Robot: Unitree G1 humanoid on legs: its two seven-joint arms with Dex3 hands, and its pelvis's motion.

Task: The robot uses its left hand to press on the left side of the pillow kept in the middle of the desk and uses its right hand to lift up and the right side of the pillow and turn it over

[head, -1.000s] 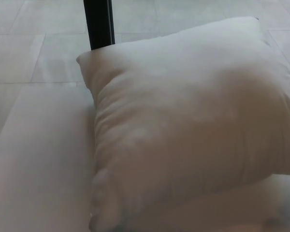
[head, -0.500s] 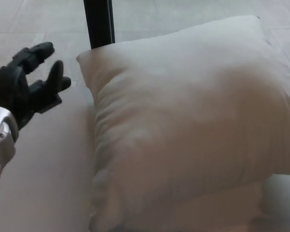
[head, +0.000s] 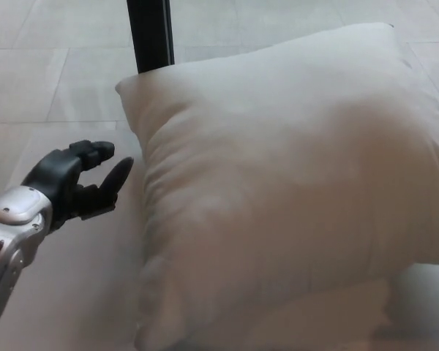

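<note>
You're watching the left hand (head: 77,183) dropping lower and closing in on the pillow (head: 285,190) lying mid-counter, fingers apart and empty, nearing its left-side press; the right hand isn't showing.

Black post (head: 151,33), pale tiled floor (head: 51,66)

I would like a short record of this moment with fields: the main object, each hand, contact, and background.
main object: white pillow, lying on the desk
left hand: left hand beside the pillow's left edge, fingers apart, holding nothing
right hand: not in view
contact: left hand not pressing the pillow yet; a small gap shows
background: black post behind the pillow, tiled floor
</note>
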